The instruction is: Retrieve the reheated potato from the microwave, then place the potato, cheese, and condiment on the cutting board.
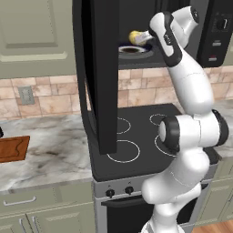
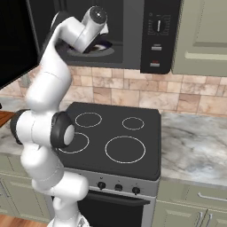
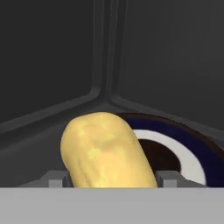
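The black microwave (image 1: 218,36) hangs over the range with its door (image 1: 98,68) swung wide open. Inside it, my gripper (image 1: 142,37) is shut on the yellow potato (image 1: 134,37), just above a dark-rimmed plate (image 1: 134,49). In the hand view the potato (image 3: 105,151) fills the gap between my fingertips (image 3: 56,180), with the plate (image 3: 192,153) behind and below it to the right. The reddish-brown cutting board (image 1: 12,148) lies on the counter far to the left. The cheese and the condiment are out of view.
A black stovetop (image 2: 119,137) with ring burners sits under the microwave. Marble counter (image 1: 50,145) runs to both sides. The open door juts out over the stove's left edge, between my arm and the cutting board. The microwave's control panel (image 2: 157,35) is on the right.
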